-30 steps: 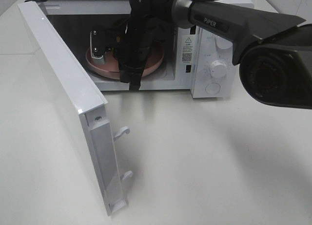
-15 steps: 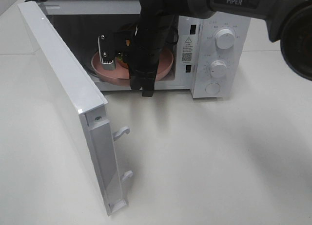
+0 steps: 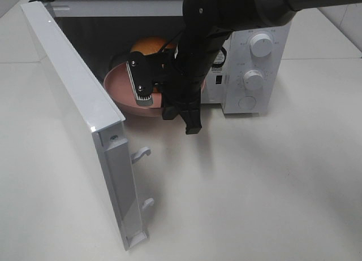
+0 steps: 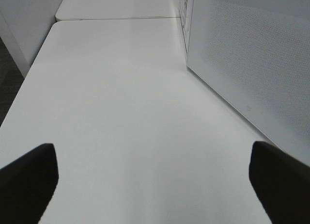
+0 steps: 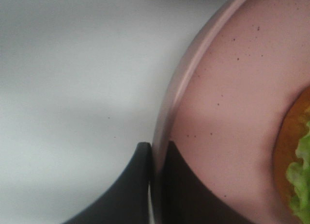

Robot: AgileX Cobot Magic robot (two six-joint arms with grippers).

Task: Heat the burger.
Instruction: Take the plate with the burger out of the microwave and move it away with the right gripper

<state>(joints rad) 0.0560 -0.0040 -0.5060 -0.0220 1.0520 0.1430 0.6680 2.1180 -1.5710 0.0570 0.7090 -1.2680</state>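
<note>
The burger (image 3: pixel 148 46), with an orange-tan bun, lies on a round pink plate (image 3: pixel 120 87) that is held tilted at the mouth of the open white microwave (image 3: pixel 249 57). My right gripper (image 3: pixel 145 95) is shut on the plate's near rim. The right wrist view shows its dark fingers (image 5: pixel 138 185) pinching the rim of the plate (image 5: pixel 232 88), with the burger's bun and green lettuce (image 5: pixel 296 166) at the edge. My left gripper (image 4: pixel 155 185) is open over bare table, nothing between its fingers, and it does not show in the high view.
The microwave door (image 3: pixel 73 91) stands swung wide open to the left, its latch hooks (image 3: pixel 141 153) pointing at the white table (image 3: pixel 254 187). Two control knobs (image 3: pixel 257 60) sit on the microwave's right panel. A white perforated microwave panel (image 4: pixel 252 54) rises beside the left gripper.
The right arm has drawn back from the oven cavity toward its opening, bringing the plate and burger forward and higher. The plate now tilts more. The left gripper stays open.
</note>
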